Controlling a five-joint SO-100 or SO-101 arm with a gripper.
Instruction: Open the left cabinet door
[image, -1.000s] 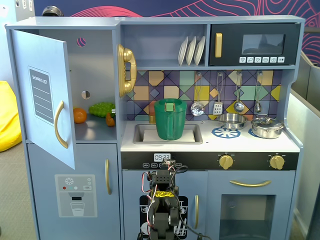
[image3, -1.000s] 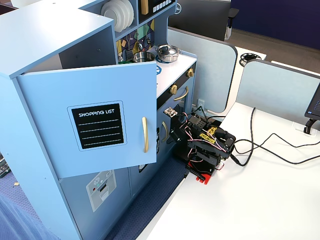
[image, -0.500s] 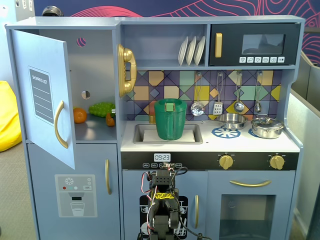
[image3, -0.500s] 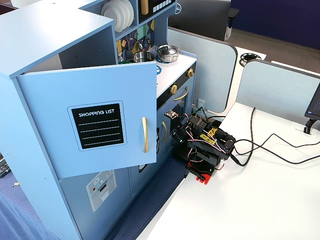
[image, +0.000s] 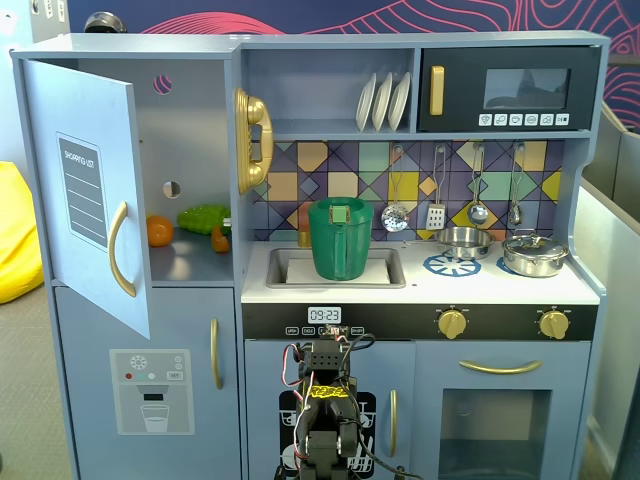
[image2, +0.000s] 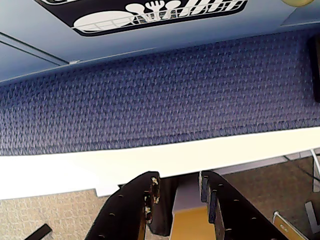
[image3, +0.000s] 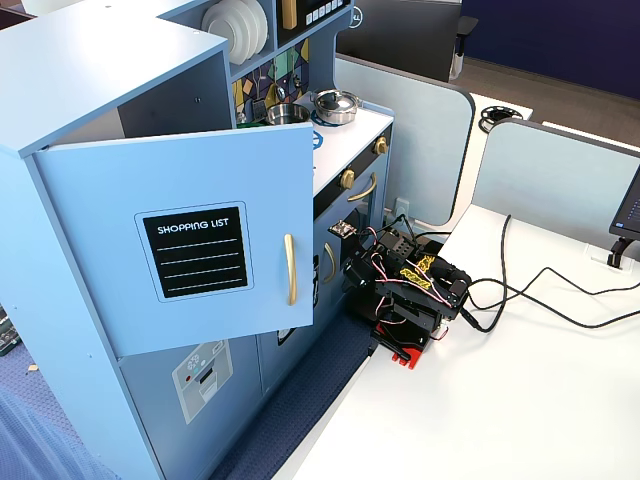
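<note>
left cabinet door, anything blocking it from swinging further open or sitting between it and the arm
Nothing visible blocks it. The left cabinet door already stands wide open with free space in front, and the folded arm's gripper sits low on the white table, well clear of it.

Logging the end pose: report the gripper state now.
Gripper: fingers slightly apart, open, holding nothing, well clear of the left cabinet door.

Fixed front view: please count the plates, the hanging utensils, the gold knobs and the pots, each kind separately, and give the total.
Plates: 3
Hanging utensils: 4
Gold knobs: 2
Pots: 2
Total: 11
</note>
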